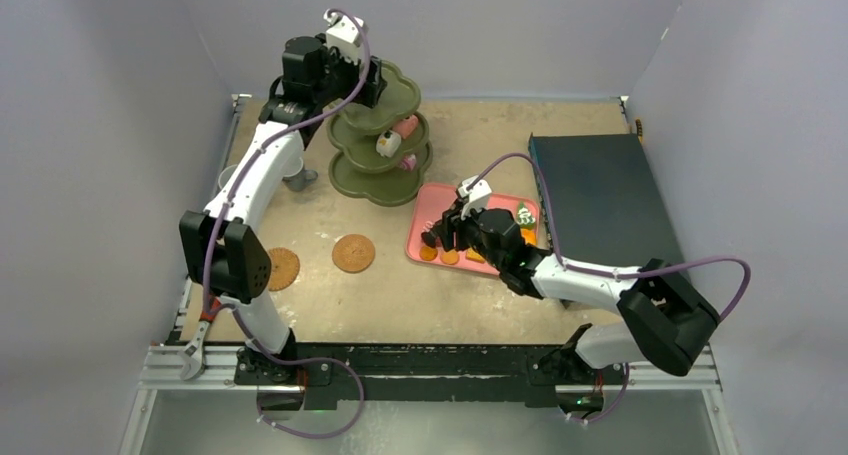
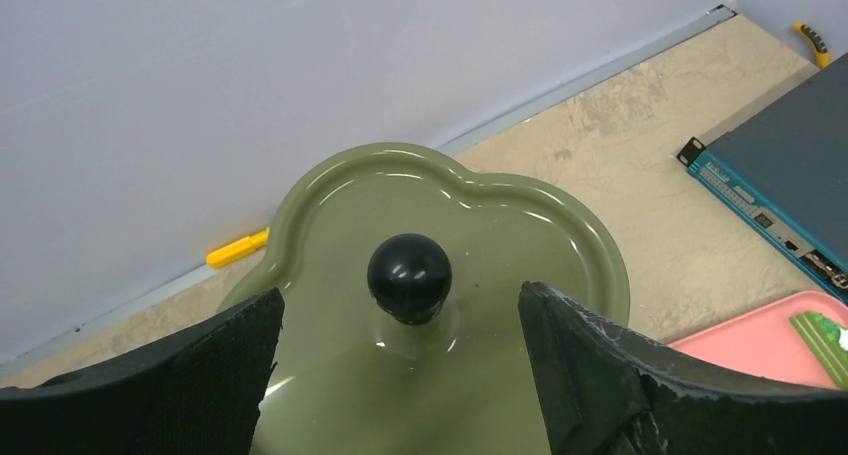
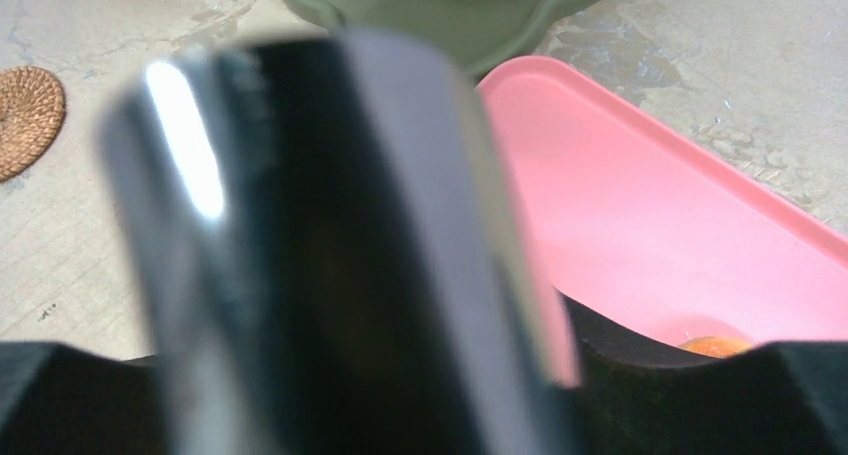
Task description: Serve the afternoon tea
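Note:
The olive three-tier stand [image 1: 372, 180] stands at the back centre, with pink and white pastries [image 1: 400, 131] on its lower tiers. My left gripper [image 1: 372, 83] hangs open over the top tier [image 2: 500, 235]. Its fingers [image 2: 560, 355] stand wide on either side of the black knob [image 2: 409, 275] without touching it. My right gripper [image 1: 447, 230] is shut on the black tongs [image 3: 330, 255], low over the pink tray [image 1: 432, 200]. Orange pastries [image 1: 450, 257] and a green one [image 1: 524, 213] lie on that tray. Two brown coasters [image 1: 353, 252] lie at front left. A grey cup [image 1: 297, 180] stands left of the stand.
A dark blue box [image 1: 600, 200] fills the right side, beside the tray's right edge. Grey walls close the back and both sides. A yellow clip [image 2: 238, 247] lies at the back wall. The second coaster [image 1: 283, 268] sits close to my left arm's elbow.

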